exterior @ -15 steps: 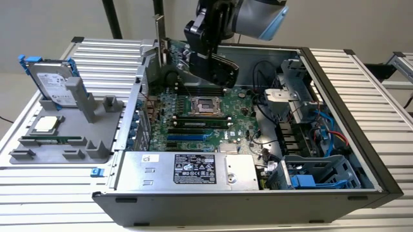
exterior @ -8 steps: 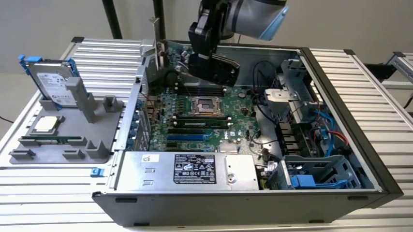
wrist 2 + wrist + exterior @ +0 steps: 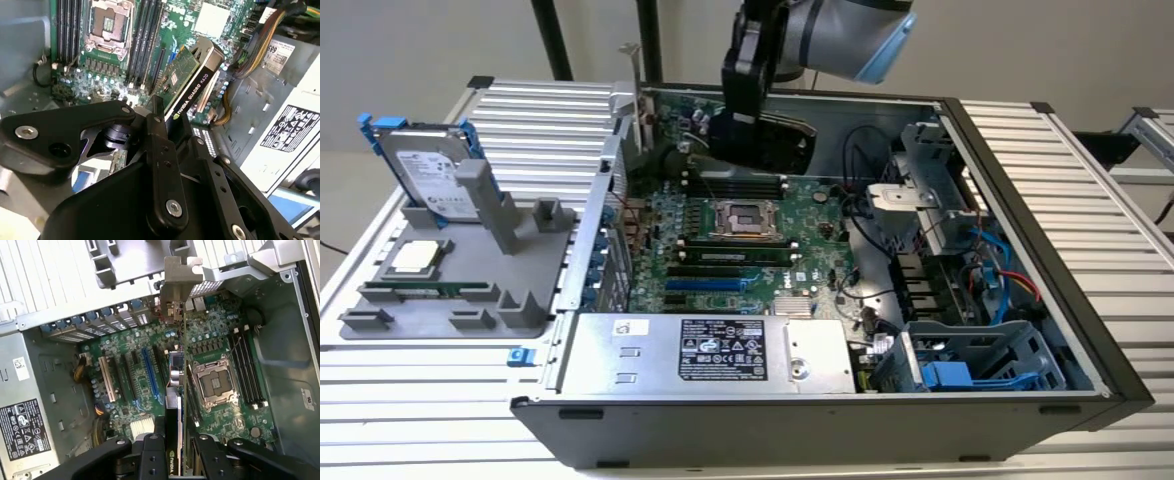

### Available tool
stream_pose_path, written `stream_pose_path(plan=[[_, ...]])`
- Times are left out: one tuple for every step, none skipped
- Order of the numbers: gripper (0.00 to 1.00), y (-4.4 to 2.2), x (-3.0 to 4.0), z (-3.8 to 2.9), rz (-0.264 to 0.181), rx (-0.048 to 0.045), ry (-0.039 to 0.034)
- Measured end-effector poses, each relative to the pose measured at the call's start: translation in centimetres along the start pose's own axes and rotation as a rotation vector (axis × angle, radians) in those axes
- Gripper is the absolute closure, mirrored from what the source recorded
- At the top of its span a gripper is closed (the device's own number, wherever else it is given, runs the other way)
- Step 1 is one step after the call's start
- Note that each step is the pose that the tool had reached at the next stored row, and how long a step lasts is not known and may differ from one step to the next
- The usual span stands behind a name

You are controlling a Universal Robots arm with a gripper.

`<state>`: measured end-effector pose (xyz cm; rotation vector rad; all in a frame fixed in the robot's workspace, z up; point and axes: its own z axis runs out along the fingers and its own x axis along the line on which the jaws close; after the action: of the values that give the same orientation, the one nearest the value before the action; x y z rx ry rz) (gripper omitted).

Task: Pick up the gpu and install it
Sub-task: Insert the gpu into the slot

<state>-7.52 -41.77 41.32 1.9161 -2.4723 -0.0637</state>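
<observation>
At the exterior view's left, a hard drive stands in a grey fixture. To its right lies the open computer case. Inside it, the gripper is clamped on the gpu, fingers pressed to both faces. The card hangs edge-down over the motherboard, beside the processor socket. Its silver bracket faces the case's rear wall.

The open case leaves clear room above the motherboard, where the gripper hangs clamped on the gpu. That room is hemmed by the rear bracket wall on the exterior view's left, the power supply along the near side, and loose cables beside the drive cage.
</observation>
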Motion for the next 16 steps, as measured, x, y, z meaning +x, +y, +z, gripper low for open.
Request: stream_pose_path(plan=[[1.00,0.00,0.00,0.00,-0.018,-0.0003,0.0008],[1.00,0.00,0.00,0.00,-0.036,-0.0005,0.0014],[1.00,0.00,0.00,0.00,-0.053,-0.0008,0.0021],[1.00,0.00,0.00,0.00,-0.070,-0.0011,0.0028],[1.00,0.00,0.00,0.00,-0.087,-0.0013,0.0035],[1.00,0.00,0.00,0.00,-0.105,-0.0015,0.0043],[1.00,0.00,0.00,0.00,-0.121,-0.0018,0.0049],[1.00,0.00,0.00,0.00,-0.137,-0.0020,0.0055],[1.00,0.00,0.00,0.00,-0.152,-0.0023,0.0061],[1.00,0.00,0.00,0.00,-0.168,-0.0025,0.0067],[1.00,0.00,0.00,0.00,-0.184,-0.0028,0.0074],[1.00,0.00,0.00,0.00,-0.200,-0.0029,0.0080],[1.00,0.00,0.00,0.00,-0.215,-0.0032,0.0087],[1.00,0.00,0.00,0.00,-0.231,-0.0034,0.0093],[1.00,0.00,0.00,0.00,-0.247,-0.0036,0.0099],[1.00,0.00,0.00,0.00,-0.260,-0.0039,0.0105]])
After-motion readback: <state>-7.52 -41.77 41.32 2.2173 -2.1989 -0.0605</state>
